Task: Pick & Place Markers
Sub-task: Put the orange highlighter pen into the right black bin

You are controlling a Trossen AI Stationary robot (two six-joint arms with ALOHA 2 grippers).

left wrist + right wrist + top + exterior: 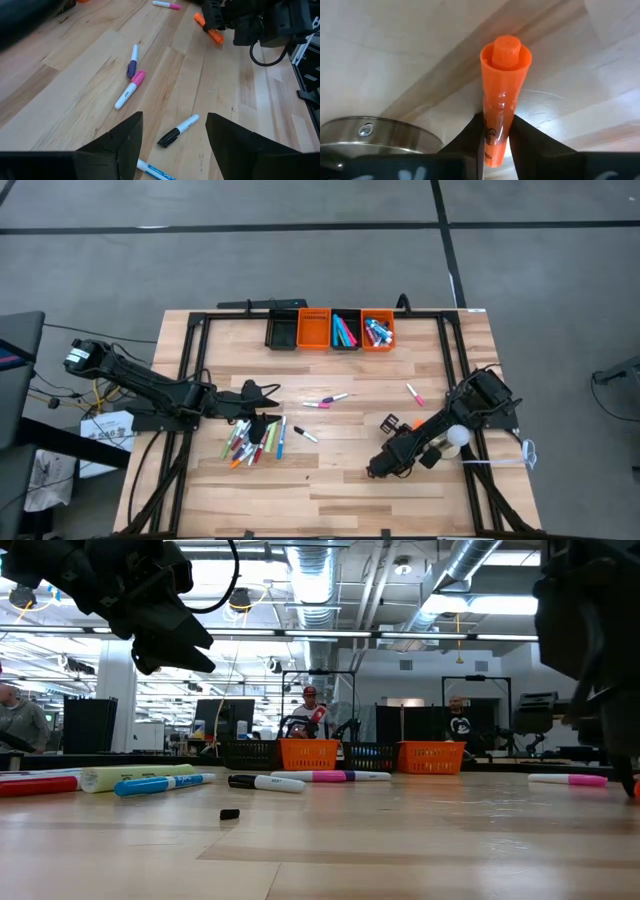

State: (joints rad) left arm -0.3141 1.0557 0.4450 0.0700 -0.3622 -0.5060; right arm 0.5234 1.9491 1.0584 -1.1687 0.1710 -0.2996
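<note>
Pinched between the right claw's [497,131] dark fingers is a short orange plastic marker [501,90], its long axis running straight out ahead, just over the wooden bench [340,480]; the bins [330,329] lie well apart across it. Left claw [172,135] hangs spread, empty.

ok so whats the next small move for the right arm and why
Probably lift straight up, then carry toward the bins at the table's far edge. The right wrist view shows the right end effector closed on the orange marker, low over the wood. The left end effector hangs open above the loose markers, out of that path.
</note>
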